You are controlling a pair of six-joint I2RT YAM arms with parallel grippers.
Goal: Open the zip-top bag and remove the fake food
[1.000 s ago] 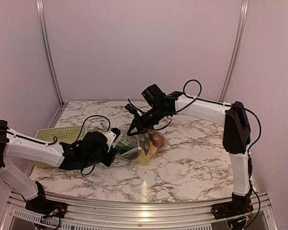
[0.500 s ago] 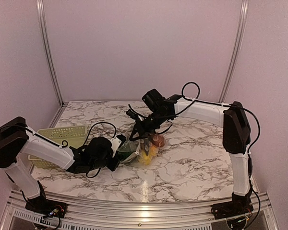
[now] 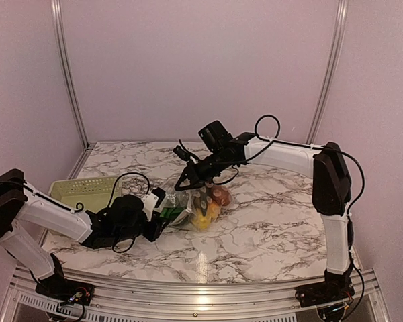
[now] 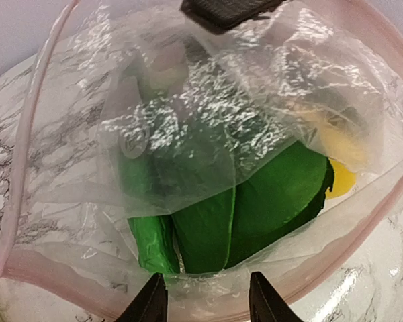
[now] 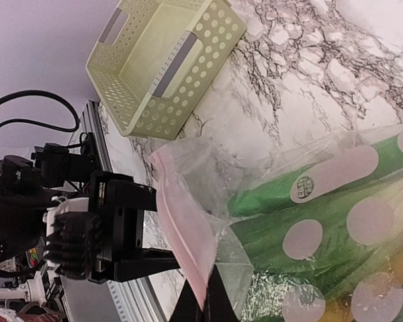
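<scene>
The clear zip-top bag [image 3: 188,205] lies mid-table with its mouth facing left. My right gripper [image 3: 186,181] is shut on the upper pink zip edge [image 5: 181,221] and holds it up, so the mouth gapes. My left gripper [image 4: 208,303] is open at the mouth, with the lower lip [image 4: 302,268] of the bag lying loosely between its fingers, unpinched. The fake food sits inside the bag: a green leafy vegetable [image 4: 255,201] just beyond the left fingertips, a yellow piece [image 4: 340,178] behind it, and a brown-orange piece [image 3: 220,196] at the far end.
A pale green perforated basket [image 3: 80,191] stands on the marble table [image 3: 269,228] left of the bag, behind the left arm. In the right wrist view the basket [image 5: 168,60] is beyond the bag mouth. Metal frame posts [image 3: 66,74] flank the back corners.
The left gripper's jaws have spread wider at the bag mouth and the left arm has shifted a little. The right gripper still holds the upper zip edge, almost unmoved.
</scene>
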